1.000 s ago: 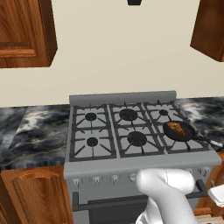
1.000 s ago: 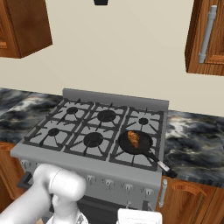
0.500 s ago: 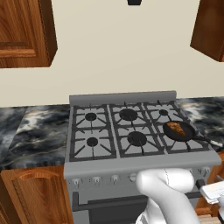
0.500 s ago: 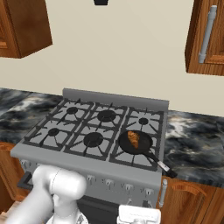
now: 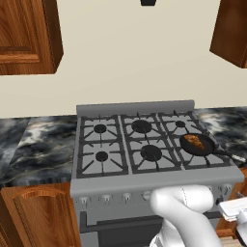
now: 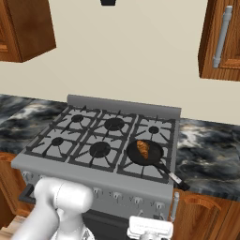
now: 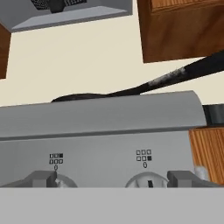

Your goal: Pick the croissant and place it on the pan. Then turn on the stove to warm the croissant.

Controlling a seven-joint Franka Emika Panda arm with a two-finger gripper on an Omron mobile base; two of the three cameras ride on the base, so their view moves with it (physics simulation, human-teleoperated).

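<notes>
Your biggest landmark is the stove [image 5: 149, 144], spread across the middle of both base frames, with marble counter [image 6: 206, 154] on either side. On its front right burner sits the pan [image 6: 145, 152], lower right of centre in the right base frame, its long handle running toward the lower right over the stove's edge. The croissant [image 6: 143, 149] already lies inside the pan, so the placing half looks done and only the knob is left.

In the hand frame you face the stove's front panel from low down: two knobs along the bottom edge, one at lower left [image 7: 59, 180] and one right of centre [image 7: 148, 181], each under a small burner diagram. The pan's handle crosses the upper right of that frame.

The main risk, in my judgement, is turning the wrong knob. The end effector [image 7: 116, 179] hangs between the two, so a straight push would meet bare panel, and a drift toward the left knob might light a burner that isn't under the pan. Check the diagrams before you commit. A glancing touch could also slip off the knob without turning it.

The arm is folded low in front of the oven, its white elbow at the bottom of both base frames, hand level with the panel. The fingers stand spread wide, holding nothing.
</notes>
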